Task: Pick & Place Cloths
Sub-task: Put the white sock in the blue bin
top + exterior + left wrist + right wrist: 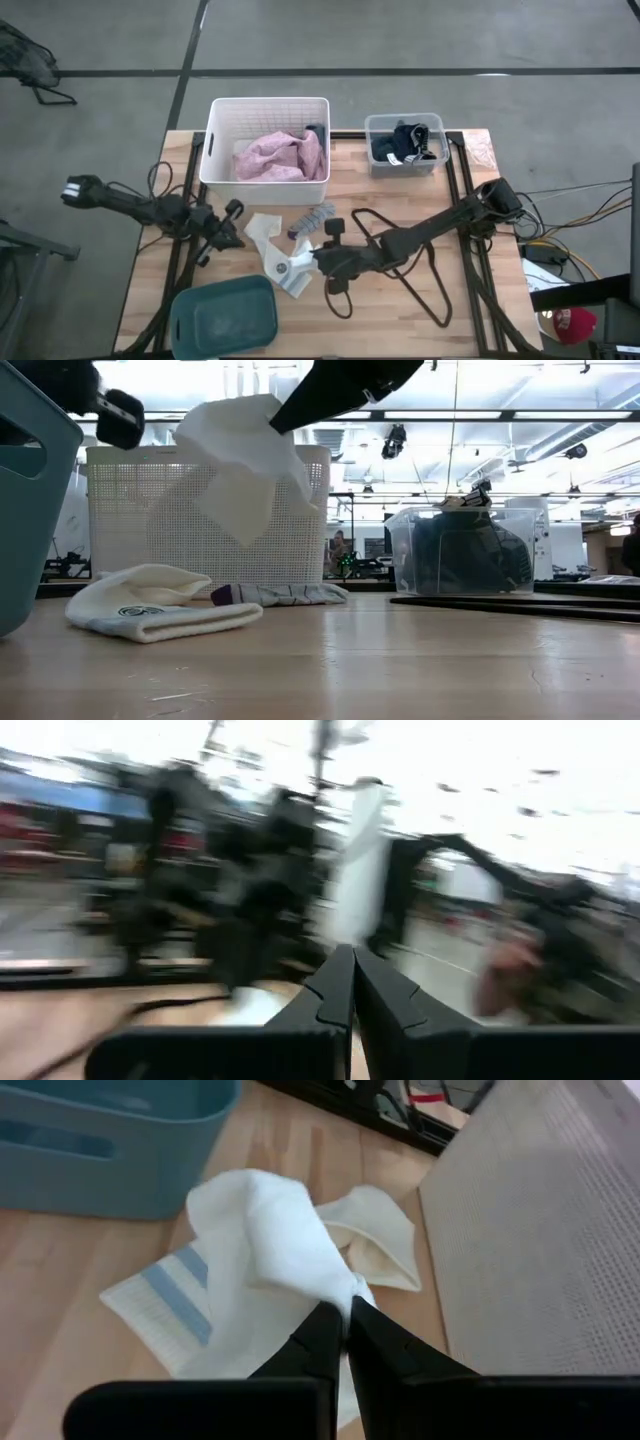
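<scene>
1. Closest to the low camera is the teal bin (pixel 30 490), right at the near table edge, with a cream sock (pixel 150 610) lying flat on the wood just past it.
2. Right gripper (pixel 340 1312) has its fingers pressed together on a pinch of a white sock (pixel 275 1230), and in the low view that sock hangs clear of the table in front of the white basket (pixel 265 140).
3. Under it sits a white sock with blue stripes (pixel 165 1305), plus a grey sock with a purple toe (pixel 280 594) near the basket's foot.
4. Left gripper (pixel 352 982) hovers beside the pile with its fingers closed on nothing.
5. Pink garment (pixel 280 155) is already in the basket, and dark clothes sit in the clear tub (pixel 405 143).
6. My take on doing this step well: get the sock's hanging tail above the rim before moving across, or it'll snag on the wall. Carry it over the basket's middle, then let go.
7. Watch the wire hanger (pixel 410 265) lying under the right arm, since it could easily get dragged.
</scene>
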{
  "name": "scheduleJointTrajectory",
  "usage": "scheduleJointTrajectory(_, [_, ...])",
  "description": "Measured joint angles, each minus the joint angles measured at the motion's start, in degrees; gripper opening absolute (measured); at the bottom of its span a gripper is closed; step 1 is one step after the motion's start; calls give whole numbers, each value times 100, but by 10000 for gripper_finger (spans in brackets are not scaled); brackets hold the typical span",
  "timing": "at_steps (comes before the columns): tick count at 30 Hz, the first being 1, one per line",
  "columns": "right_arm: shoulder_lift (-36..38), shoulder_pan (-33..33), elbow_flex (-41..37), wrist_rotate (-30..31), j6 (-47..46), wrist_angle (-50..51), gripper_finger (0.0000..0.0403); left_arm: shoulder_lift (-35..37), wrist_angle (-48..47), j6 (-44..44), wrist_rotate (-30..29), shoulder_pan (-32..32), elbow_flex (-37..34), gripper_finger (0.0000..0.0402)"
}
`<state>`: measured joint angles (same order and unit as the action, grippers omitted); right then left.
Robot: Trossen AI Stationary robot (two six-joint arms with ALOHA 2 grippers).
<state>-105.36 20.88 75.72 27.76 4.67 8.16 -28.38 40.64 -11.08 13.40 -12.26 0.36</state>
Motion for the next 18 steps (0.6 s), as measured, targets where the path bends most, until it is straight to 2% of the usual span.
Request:
scheduleJointTrajectory(2, [0, -4, -1, 73, -7, 4, 11, -290, 288, 20, 354, -89, 10, 12])
scheduleJointTrajectory(3, [0, -5, -3, 75, -43, 6, 10, -415, 369, 74, 324, -130, 27, 12])
scheduleJointTrajectory(8, [0, -9, -8, 79, -99, 5, 13, -908, 626, 352, -965, -307, 455, 12])
scheduleJointTrajectory(13, [1, -4, -33, 84, -253, 133, 10, -1711, 584, 492, -1108, -678, 838, 12])
scheduleJointTrajectory(16, [1, -4, -37, 110, -320, 383, 12, -2138, 588, 602, -1530, -758, 1110, 12])
scheduleJointTrajectory(18, [32, -2, -39, 332, -355, 511, 11, -2405, 634, 525, -1515, -758, 1289, 12])
